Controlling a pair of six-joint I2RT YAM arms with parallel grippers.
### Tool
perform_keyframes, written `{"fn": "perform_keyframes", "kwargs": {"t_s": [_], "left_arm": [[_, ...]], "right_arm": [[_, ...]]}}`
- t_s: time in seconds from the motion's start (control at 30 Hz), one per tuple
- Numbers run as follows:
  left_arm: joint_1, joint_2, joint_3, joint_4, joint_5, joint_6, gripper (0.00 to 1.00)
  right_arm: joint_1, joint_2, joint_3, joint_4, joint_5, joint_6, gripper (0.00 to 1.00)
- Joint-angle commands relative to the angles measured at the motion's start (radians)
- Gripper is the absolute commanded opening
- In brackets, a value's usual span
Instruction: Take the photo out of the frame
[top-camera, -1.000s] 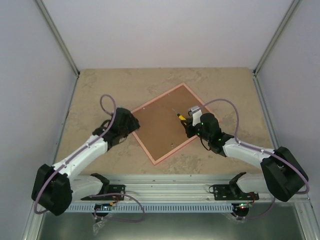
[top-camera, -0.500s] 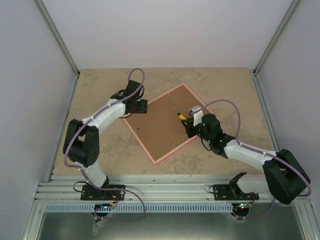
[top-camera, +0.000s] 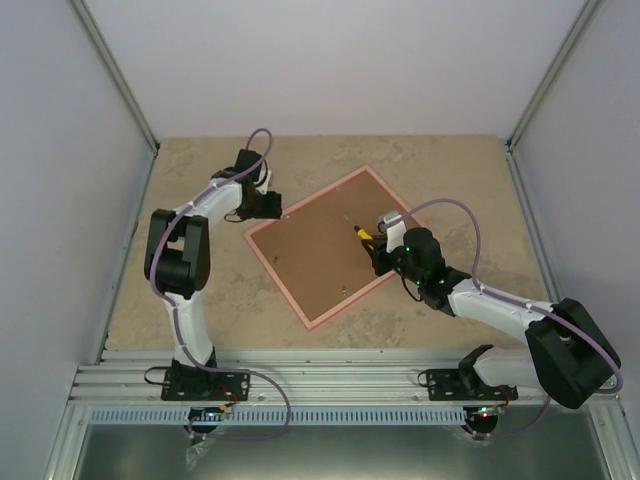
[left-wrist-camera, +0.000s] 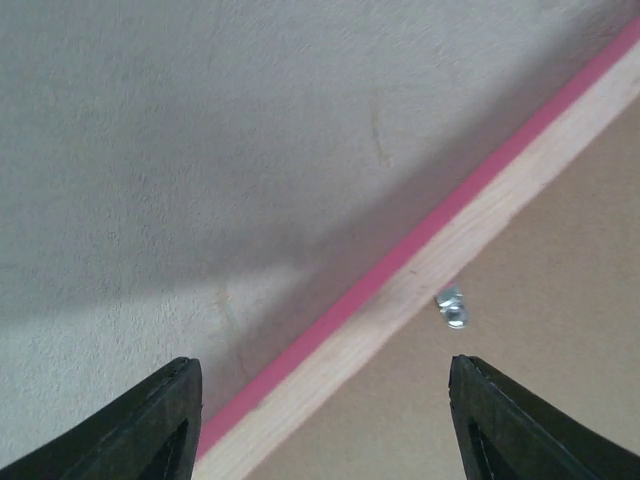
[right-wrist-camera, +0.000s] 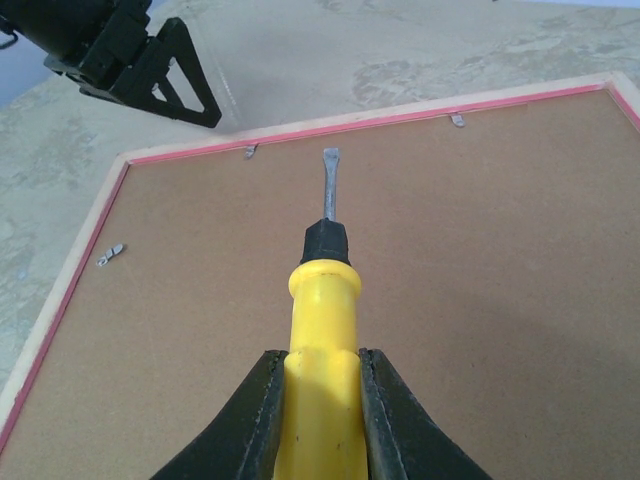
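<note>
Frame (top-camera: 335, 250): one thin rectangle lying back up in the middle of the table, turned so that its corners point like a diamond.
Frame materials: a narrow bright pink outer rim (left-wrist-camera: 420, 240), a pale bare-wood band inside it, and a flat, matte brown fibreboard back (right-wrist-camera: 500, 250).
Metal tabs: small, silvery and bent. The right wrist view shows three, two along the far edge (right-wrist-camera: 250, 152) and one on the left edge. The left wrist view shows one close up, beside the wood band.
Table (top-camera: 200, 290): one beige top, mottled like stone, with a fine grain.
Screwdriver (right-wrist-camera: 325, 300): one, with a glossy yellow plastic handle, a black collar and a slim grey flat-tipped metal blade that points over the back board towards the far edge.
Right gripper (right-wrist-camera: 322, 400): its two smooth black fingers are clamped on the yellow handle, above the right part of the frame.
Left gripper (left-wrist-camera: 325, 400): its two black fingers (left-wrist-camera: 170, 420) stand well apart and hold nothing. It hangs at the frame's far left edge, one finger over the table and the other over the brown back. Whether either touches cannot be told.
Arms: two, with white and black shells, each with one purple cable looping over it.
</note>
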Motion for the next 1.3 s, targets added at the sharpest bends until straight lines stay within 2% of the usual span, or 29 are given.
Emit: {"fn": "perform_keyframes", "kwargs": {"t_s": [0.0, 0.27, 0.83, 1.07, 1.27], "left_arm": [[0.035, 0.056, 0.027, -0.034, 0.104, 0.021, 0.70], [0.036, 0.102, 0.012, -0.065, 0.136, 0.020, 0.66], [-0.016, -0.091, -0.224, -0.058, 0.168, -0.037, 0.56], [-0.048, -0.159, -0.333, -0.042, 0.161, -0.072, 0.48], [-0.058, -0.211, -0.421, -0.007, 0.166, -0.131, 0.37]], "right_arm": [[-0.006, 0.004, -0.002, 0.033, -0.004, -0.015, 0.00], [-0.006, 0.016, 0.005, 0.027, -0.004, -0.018, 0.01], [-0.004, 0.053, 0.027, 0.018, -0.066, -0.012, 0.00], [-0.003, 0.060, 0.037, 0.017, -0.095, -0.008, 0.00], [0.001, 0.087, 0.055, -0.004, -0.144, 0.003, 0.00]]}}
